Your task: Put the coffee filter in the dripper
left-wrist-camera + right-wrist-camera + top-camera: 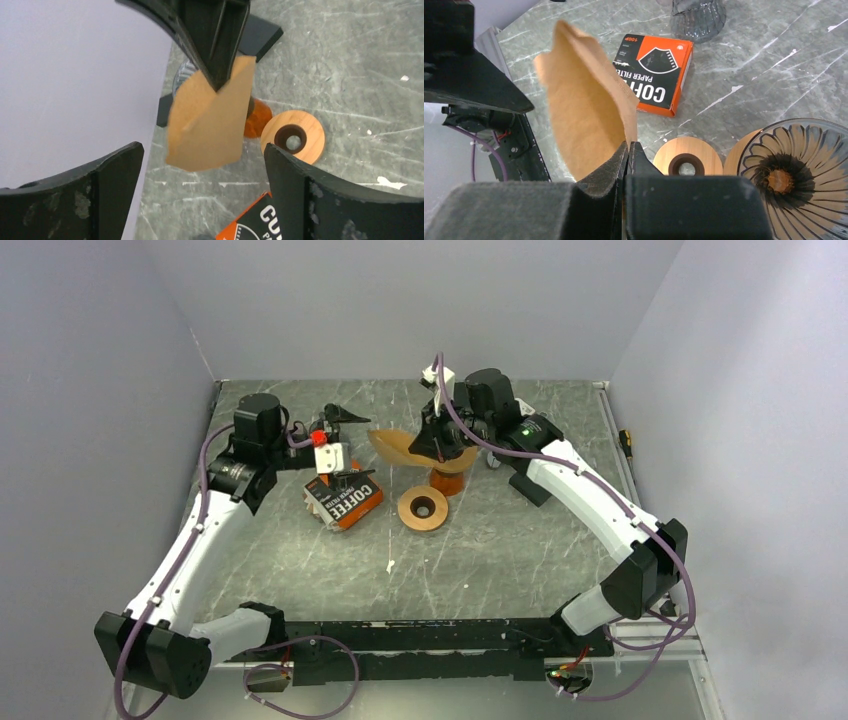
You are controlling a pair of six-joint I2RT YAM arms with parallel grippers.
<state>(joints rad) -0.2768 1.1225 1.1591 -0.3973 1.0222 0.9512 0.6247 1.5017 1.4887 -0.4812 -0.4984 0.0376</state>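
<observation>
Overhead, the right gripper pinches the brown paper filter in the air, and the left gripper gapes just beside it.
From the left wrist, both left fingers stand wide apart and touch nothing. The filter hangs from the right gripper's shut tips, above the table and near the wooden ring. From the right wrist, closed fingers clamp the filter's lower edge. The glass dripper sits lower right with the filter outside it, and the orange box lies beyond.
</observation>
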